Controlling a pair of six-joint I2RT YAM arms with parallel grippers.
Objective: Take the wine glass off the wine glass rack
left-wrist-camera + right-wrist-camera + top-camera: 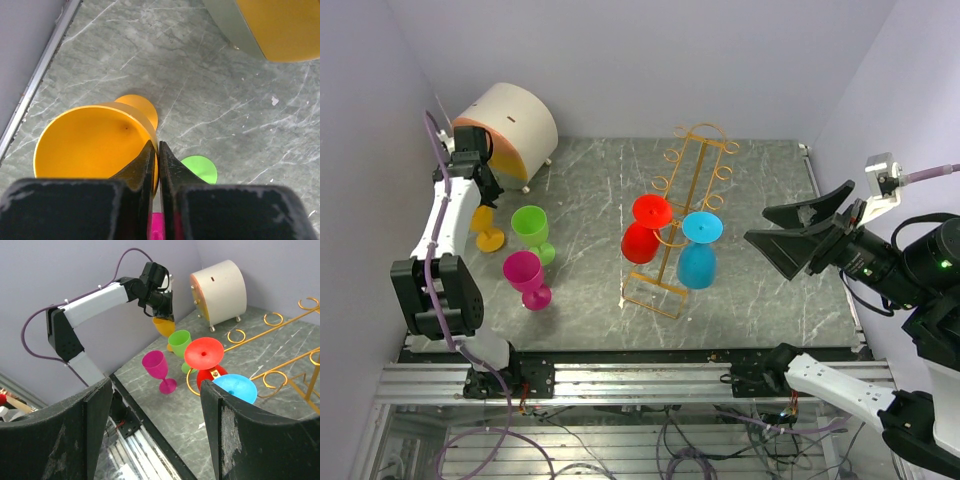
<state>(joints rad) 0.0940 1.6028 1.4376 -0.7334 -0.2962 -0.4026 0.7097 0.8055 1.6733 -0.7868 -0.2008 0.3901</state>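
The golden wire wine glass rack [692, 165] stands mid-table. A red wine glass [645, 230] and a blue wine glass [698, 250] hang from it upside down, also visible in the right wrist view as the red glass [204, 352] and the blue glass [235, 389]. At the far left, my left gripper [158, 147] is shut on the rim of an orange wine glass [90, 145], one finger inside the bowl and one outside. That glass's foot [488, 240] rests on the table. My right gripper [757, 226] hovers open and empty to the right of the rack.
A green glass [532, 232] and a pink glass [527, 280] stand upright just right of the orange one. A white drum-shaped object with an orange face [510, 125] sits at the back left. Purple walls close in at the left, back and right.
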